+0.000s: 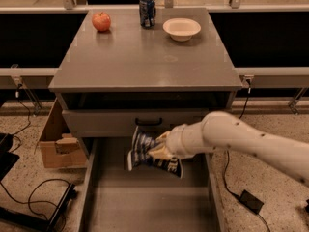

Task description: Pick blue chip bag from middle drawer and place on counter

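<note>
The gripper (pixel 157 152) is above the back part of the middle drawer (pixel 145 204). Its fingers are closed tight on the blue chip bag (pixel 141 151), pinching the bag's middle. The bag hangs in the air over the drawer's bare floor, just in front of the black handle (pixel 148 123). The counter (pixel 145 62) is higher up, behind the drawer. On it sit a red apple (pixel 101 21), a blue soda can (pixel 147 11) and a white bowl (pixel 181 29).
</note>
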`<state>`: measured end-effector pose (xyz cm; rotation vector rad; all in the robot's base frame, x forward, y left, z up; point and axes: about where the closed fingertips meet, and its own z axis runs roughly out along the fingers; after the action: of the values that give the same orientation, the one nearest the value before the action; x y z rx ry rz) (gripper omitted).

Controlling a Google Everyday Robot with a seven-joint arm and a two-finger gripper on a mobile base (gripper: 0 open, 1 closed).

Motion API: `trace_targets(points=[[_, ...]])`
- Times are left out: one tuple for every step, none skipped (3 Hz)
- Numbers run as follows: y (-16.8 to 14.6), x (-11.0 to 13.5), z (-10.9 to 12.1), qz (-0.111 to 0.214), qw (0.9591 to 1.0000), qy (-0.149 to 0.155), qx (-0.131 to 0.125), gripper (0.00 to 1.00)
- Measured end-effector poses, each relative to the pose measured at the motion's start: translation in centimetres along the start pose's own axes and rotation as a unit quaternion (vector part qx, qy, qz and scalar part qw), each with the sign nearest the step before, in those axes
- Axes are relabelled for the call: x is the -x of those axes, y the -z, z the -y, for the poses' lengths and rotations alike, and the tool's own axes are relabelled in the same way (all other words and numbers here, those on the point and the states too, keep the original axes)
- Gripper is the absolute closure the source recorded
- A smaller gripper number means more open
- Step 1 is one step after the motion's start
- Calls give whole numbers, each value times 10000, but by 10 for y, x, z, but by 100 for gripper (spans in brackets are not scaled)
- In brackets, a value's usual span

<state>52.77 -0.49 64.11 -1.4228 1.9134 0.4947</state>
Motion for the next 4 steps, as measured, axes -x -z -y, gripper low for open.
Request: trace_targets(points=[[103,28,61,-49,9985,-14,-540,100],[175,60,109,-353,9961,-15,-803,100],[206,99,145,-647,9951,-82,-745,100],[217,131,172,-948,9935,-272,-568,100]])
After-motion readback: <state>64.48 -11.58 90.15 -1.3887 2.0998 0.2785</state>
